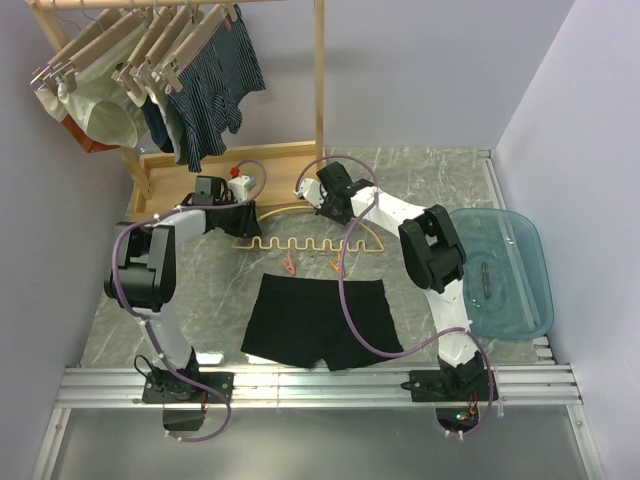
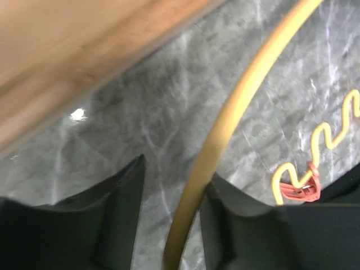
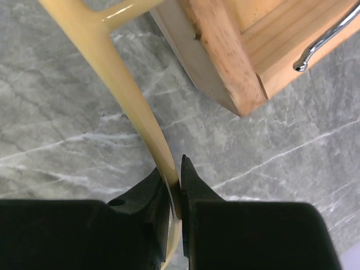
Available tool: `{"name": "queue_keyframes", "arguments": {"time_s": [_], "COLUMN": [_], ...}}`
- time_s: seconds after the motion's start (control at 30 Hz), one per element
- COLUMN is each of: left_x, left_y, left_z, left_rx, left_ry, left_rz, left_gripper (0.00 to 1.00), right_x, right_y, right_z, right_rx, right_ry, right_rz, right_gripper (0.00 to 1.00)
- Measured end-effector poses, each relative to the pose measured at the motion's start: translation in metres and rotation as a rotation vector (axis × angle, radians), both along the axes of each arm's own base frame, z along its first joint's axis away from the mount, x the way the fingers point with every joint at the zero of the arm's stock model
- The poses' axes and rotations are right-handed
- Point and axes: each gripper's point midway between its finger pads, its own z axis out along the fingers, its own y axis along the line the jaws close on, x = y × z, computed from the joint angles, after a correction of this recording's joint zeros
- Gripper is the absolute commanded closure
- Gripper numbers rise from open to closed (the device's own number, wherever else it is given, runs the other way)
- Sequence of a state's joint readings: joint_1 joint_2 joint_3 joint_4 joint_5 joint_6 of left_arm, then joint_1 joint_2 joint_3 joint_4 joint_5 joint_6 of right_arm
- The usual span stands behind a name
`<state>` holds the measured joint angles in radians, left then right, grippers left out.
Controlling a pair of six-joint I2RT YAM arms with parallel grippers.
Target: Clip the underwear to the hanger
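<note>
Underwear (image 1: 318,318) unclipped, hanger (image 1: 300,245) gripped.
The underwear lies flat on the surface (image 1: 200,290) near the hanger; my right tool (image 3: 174,174) pinches its arch, my left tool (image 2: 175,174) stands open around it. All the clipping is left to do.

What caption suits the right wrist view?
Right tool shut on the yellow hanger beside the wooden rack base.
</note>
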<state>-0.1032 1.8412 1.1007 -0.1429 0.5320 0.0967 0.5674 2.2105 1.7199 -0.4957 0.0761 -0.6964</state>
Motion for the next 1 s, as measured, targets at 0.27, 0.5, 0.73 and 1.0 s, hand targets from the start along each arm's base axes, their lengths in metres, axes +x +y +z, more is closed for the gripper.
{"name": "queue_keyframes", "arguments": {"time_s": [0.27,0.5,0.73,1.0], "left_x": [0.001,-0.008,-0.017,-0.079], "left_y": [0.015,0.011,0.018,0.009], "left_z": [0.013,0.071,0.078,0.079], "left_rx": [0.04,0.025,0.027,-0.057], "left_ry": [-0.008,-0.129,-0.127,-0.116], "left_rz": [0.037,0.027,0.04,-0.061], "left_gripper": [0.17,0.17,0.26,0.32], "right_x": [0.006,0.016,0.01,-0.028], "right_y": [0.003,0.026,0.025,0.033], "right_z": [0.001,0.022,0.025,0.096], "right_rx": [0.016,0.103,0.116,0.293], "right_ry": [-0.016,-0.061,-0.037,0.015], "right_rz": [-0.027,-0.043,-0.064,-0.086], "right_gripper": [0.65,0.58,0.59,0.64]}}
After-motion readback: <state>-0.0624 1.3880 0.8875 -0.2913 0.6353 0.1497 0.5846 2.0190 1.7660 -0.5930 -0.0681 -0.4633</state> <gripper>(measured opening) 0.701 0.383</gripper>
